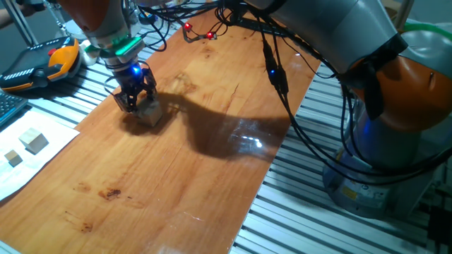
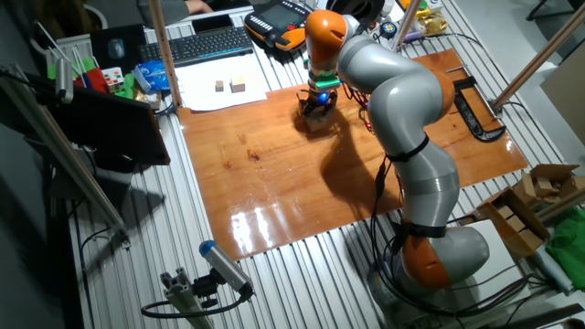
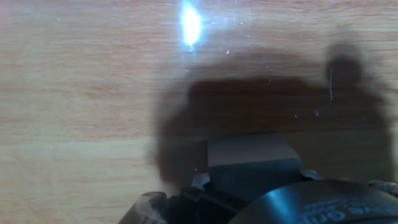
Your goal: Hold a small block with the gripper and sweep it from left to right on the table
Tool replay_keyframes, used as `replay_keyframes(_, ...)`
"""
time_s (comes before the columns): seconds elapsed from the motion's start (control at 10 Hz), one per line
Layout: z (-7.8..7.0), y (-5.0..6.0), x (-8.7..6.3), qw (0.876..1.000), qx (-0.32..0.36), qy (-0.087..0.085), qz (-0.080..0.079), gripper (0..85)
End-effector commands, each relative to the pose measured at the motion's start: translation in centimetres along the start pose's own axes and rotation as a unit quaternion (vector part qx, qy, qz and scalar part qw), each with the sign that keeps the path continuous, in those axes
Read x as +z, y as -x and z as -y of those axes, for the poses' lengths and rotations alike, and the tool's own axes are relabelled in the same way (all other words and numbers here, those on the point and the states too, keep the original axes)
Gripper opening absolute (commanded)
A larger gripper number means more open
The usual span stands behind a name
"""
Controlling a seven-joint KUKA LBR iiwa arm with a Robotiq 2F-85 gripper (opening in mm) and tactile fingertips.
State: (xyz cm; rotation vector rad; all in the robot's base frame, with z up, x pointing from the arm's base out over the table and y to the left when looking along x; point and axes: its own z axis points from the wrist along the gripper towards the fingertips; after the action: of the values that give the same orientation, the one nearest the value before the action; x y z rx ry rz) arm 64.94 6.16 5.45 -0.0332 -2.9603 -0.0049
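The small block (image 1: 150,112) is a light-tan wooden cube resting on the reddish-brown table (image 1: 212,183). My gripper (image 1: 139,101), black with a blue-green light band, is lowered over the block and shut on it, fingers on both sides. In the other fixed view the gripper (image 2: 318,107) stands near the table's (image 2: 292,183) far edge, and the block there is mostly hidden by the fingers. In the hand view the block (image 3: 252,154) shows just beyond the dark gripper body, in its shadow on the wood.
Two paler cubes (image 1: 33,140) (image 1: 13,158) lie on white paper left of the board. An orange-and-black pendant (image 1: 42,63) and a keyboard (image 2: 208,43) lie beyond. Cables (image 1: 272,67) hang over the board. A black clamp (image 2: 475,110) grips the right edge. Ribbed grey slats (image 1: 304,212) surround the board.
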Motion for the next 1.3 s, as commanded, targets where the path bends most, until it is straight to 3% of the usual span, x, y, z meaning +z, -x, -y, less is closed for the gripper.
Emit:
replay_keyframes(0.0,-0.2,0.0,0.0,1.000,0.002,-0.001,0.000,65.7)
replay_keyframes(1.2,-3.9,-1.6,0.5,1.000,0.028,0.000,-0.001,65.3)
